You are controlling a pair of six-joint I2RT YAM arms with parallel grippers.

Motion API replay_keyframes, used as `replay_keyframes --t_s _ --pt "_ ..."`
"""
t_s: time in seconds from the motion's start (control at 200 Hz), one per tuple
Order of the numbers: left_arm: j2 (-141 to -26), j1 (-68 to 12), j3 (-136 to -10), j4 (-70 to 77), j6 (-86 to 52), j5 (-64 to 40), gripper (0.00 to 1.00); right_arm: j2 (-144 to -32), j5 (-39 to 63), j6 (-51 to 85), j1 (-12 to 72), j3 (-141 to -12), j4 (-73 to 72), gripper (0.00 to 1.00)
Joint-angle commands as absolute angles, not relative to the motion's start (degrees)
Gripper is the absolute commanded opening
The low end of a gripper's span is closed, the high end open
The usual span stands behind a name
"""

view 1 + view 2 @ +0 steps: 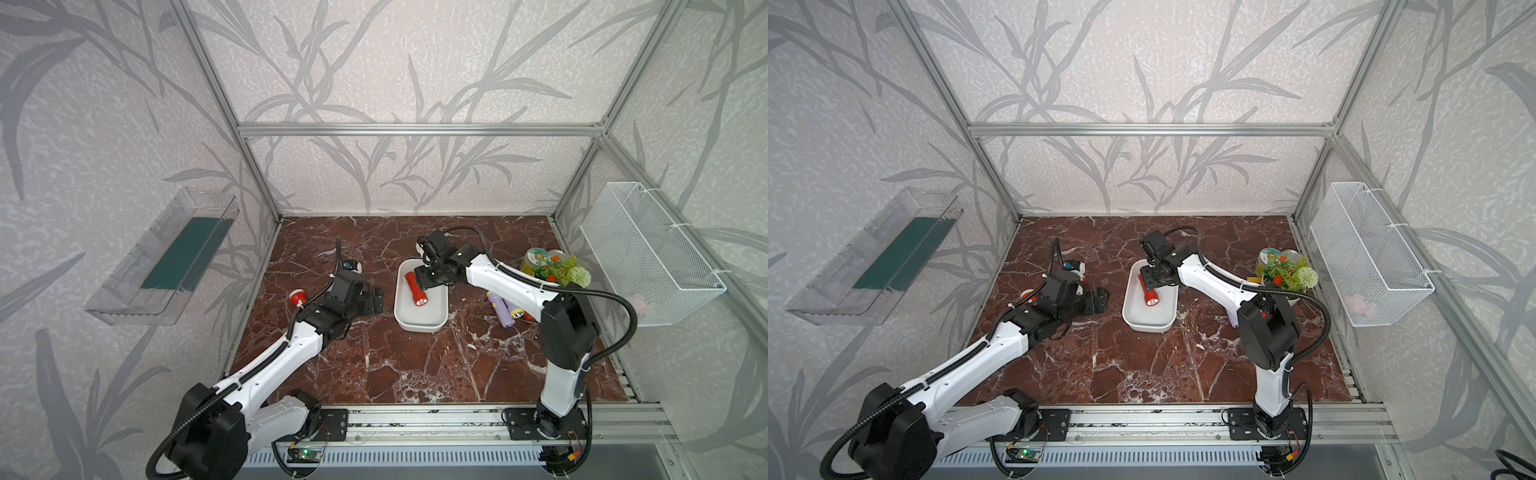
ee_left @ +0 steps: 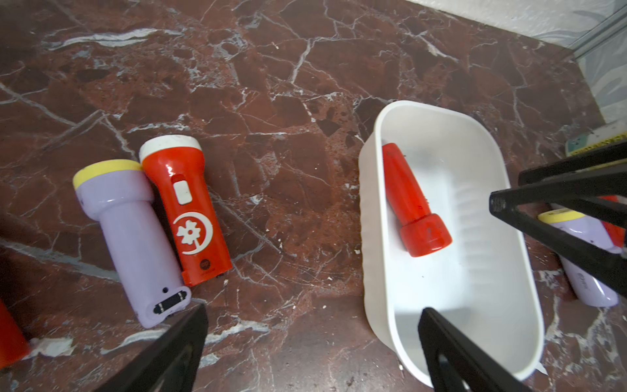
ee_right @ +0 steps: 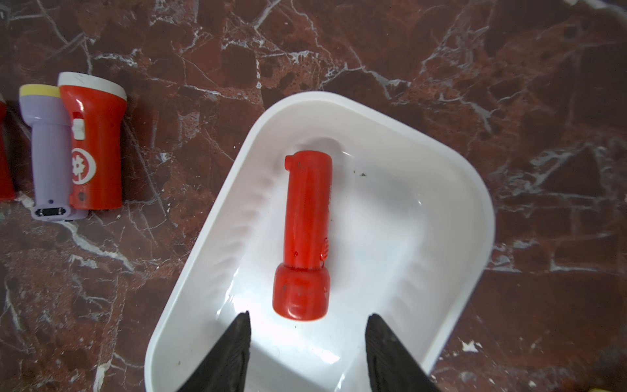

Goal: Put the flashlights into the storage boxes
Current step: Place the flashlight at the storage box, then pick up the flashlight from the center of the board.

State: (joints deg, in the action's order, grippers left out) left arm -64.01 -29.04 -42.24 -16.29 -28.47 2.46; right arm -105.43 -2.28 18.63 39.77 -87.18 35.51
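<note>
Our right tool (image 3: 307,315) gapes empty over the tub (image 3: 451,190); our open left tool (image 2: 314,307) seems nearest the lavender flashlight (image 2: 132,237), butt end toward it.

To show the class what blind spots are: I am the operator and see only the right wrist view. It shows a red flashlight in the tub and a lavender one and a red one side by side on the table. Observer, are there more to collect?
Observer: Yes. Two lavender flashlights lie between the tub and the right arm.
Operator: Is the left gripper free to help?
Observer: The left gripper is open and holds nothing.
Operator: Is anything in the way near those two?
Observer: A plant stands just behind them.
</note>
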Motion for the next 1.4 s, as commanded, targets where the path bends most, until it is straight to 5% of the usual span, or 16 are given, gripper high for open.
replay_keyframes --t_s 0.0,0.565,1.4 --pt "-64.1 -32.2 -46.7 -19.8 -28.6 1.3 0.99 -100.8 -6.3 17.1 39.6 -83.7 38.4 0.56" --pt "-77.2 -41.5 -67.0 -28.9 -25.8 -12.3 0.99 -79.8 -8.6 16.7 24.7 -56.1 34.0 0.59" --pt "-88.6 -46.5 -80.4 -33.3 -23.4 -19.3 0.99 -87.4 -3.0 15.8 14.2 -51.7 29.0 0.59"
